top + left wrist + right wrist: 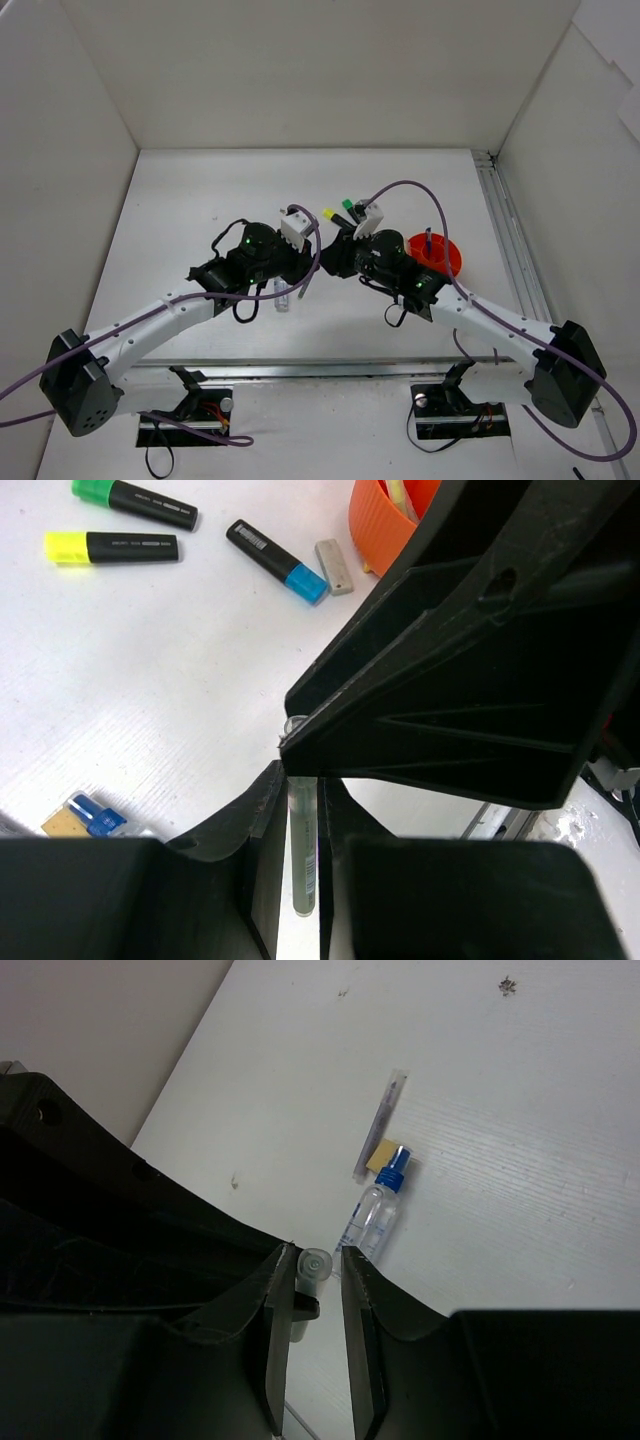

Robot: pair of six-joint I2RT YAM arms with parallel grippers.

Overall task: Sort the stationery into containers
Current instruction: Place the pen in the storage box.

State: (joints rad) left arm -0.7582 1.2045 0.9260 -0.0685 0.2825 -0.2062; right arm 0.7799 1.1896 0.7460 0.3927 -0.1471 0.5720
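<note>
Lots left tbh: left pincer [302, 790] is clamped on a clear tube [302, 880], right pincer [315, 1260] straddles its tip (can't tell if it's gripping), and three highlighters [130, 547] plus the eraser [335, 567] lie ahead of that left pincer, not yet in the orange pot [380, 530].

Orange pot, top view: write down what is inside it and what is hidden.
A thin pen stands inside the orange pot. The right arm covers its near-left part, so anything there is hidden.
</note>
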